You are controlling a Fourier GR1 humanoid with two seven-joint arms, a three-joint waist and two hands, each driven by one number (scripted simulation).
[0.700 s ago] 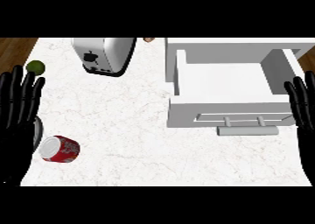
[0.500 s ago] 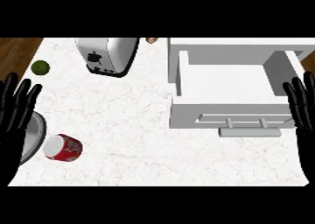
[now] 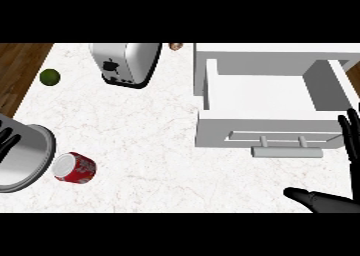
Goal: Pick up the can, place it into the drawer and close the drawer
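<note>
**Left hand drawn away to the left edge; drawer open and waiting**

Since the earlier frames the left hand has moved outward and down, so a grey metal cylindrical object now fills the lower left, and the right hand has dropped lower along the right edge.

The white marble-patterned counter [image 3: 161,150] carries everything. The white open drawer [image 3: 212,85], a rectangular box with a bar handle at its front, sits upper right, nothing in it. The chrome toaster [image 3: 127,62] stands at the top centre, with a small green lime [image 3: 50,76] well to its left.

The red can with a pale silver top [image 3: 74,168] lies lower left, just beside the grey metal cylindrical object. Its long axis appears tilted, the top facing up and left; I cannot tell whether it is fully on its side.

The black left hand [image 3: 1,142] shows only fingertips at the left edge, up and left of the can; they look straight and hold nothing. The black right hand [image 3: 354,135] is open, fingers up, thumb spread along the bottom edge, empty.

The left hand is much nearer the can; the drawer lies well to the can's right.
</note>
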